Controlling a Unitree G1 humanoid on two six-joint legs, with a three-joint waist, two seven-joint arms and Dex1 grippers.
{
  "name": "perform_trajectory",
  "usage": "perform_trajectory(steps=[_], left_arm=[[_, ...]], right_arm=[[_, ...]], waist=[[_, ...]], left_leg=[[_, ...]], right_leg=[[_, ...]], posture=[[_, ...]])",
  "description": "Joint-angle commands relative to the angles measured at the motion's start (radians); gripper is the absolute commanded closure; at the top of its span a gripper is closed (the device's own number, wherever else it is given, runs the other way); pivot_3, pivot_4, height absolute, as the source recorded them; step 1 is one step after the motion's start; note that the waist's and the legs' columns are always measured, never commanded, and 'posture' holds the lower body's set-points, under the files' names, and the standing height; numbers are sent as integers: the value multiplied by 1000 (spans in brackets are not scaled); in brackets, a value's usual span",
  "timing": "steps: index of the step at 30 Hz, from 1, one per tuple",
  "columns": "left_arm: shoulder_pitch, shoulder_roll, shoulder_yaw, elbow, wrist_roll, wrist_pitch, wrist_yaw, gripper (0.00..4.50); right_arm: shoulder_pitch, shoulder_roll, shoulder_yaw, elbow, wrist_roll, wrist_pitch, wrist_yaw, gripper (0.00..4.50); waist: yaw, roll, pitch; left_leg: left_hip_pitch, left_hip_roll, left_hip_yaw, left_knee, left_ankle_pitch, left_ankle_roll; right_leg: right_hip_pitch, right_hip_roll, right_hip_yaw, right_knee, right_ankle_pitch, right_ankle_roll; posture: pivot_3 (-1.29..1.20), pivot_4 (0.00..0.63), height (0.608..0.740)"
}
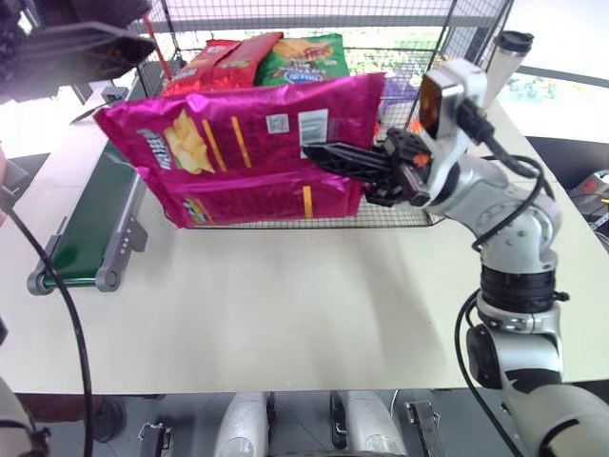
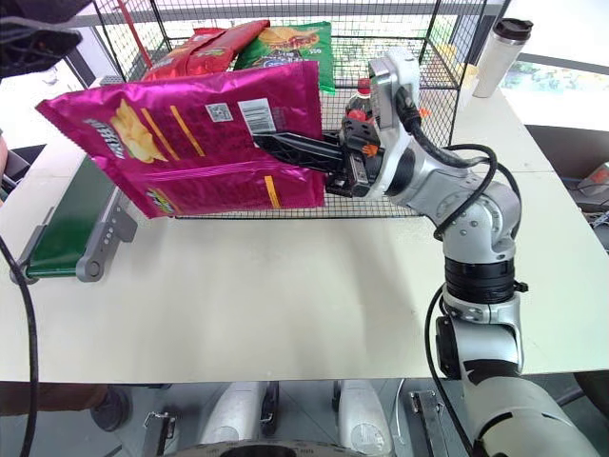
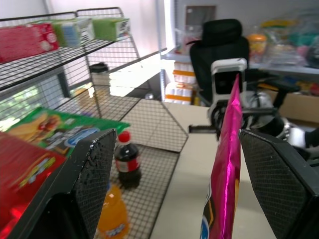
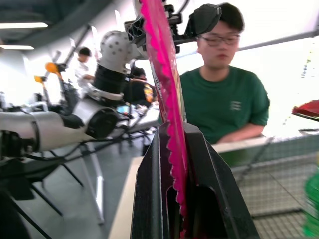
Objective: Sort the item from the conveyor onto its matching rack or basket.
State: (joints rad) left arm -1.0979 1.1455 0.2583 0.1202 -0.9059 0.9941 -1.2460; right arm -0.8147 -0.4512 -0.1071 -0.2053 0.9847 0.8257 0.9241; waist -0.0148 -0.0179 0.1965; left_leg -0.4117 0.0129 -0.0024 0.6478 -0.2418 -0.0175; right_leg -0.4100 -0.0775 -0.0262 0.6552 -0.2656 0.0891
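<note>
Above the tabletop's far edge, in front of the wire cage [image 1: 409, 214], the pink crisp bag [image 1: 238, 143] hangs broadside, its right-hand edge clamped between my right fingers [image 1: 328, 155]. My left fingers [image 3: 94, 169] stand apart on either side of the bag's other edge, not gripping. The conveyor [image 1: 90, 224] runs along the tabletop's left edge.
</note>
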Motion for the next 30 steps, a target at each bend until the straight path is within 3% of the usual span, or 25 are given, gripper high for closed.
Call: perform_trajectory(steps=[1,11,16,22,30], left_arm=[[21,33,113,-20,-32,8,33,631],[214,-11,301,-164,-155,62,166,631],[307,-58,373,-183,-196,56,239,631],[368,-127,375,-192,-208,18,289,631],[425,-171,386,-206,-228,-12,337,631]], right_arm=[[20,-65,-53,-65,18,17,-29,4500],[28,-227,-107,-68,-28,-4,-41,4500],[25,-362,-177,-31,-106,-69,-29,4500],[-67,-429,-177,88,-282,-271,-35,4500],[-165,-441,-129,255,-578,-631,-85,4500]], waist=[[0,0,0],[3,0,0],[3,0,0],[0,0,0],[0,0,0]], left_leg=[[0,0,0,0,0,0],[0,1,0,0,0,0],[0,0,0,0,0,0],[1,0,1,0,0,0],[1,0,3,-1,0,0]], right_leg=[[0,0,0,0,0,0],[1,0,0,0,0,0],[1,-1,0,-1,0,0],[1,-1,0,-1,0,0],[1,-1,1,-2,0,0]], posture=[[0,150,740],[0,150,740],[0,150,740],[0,150,740],[0,150,740]])
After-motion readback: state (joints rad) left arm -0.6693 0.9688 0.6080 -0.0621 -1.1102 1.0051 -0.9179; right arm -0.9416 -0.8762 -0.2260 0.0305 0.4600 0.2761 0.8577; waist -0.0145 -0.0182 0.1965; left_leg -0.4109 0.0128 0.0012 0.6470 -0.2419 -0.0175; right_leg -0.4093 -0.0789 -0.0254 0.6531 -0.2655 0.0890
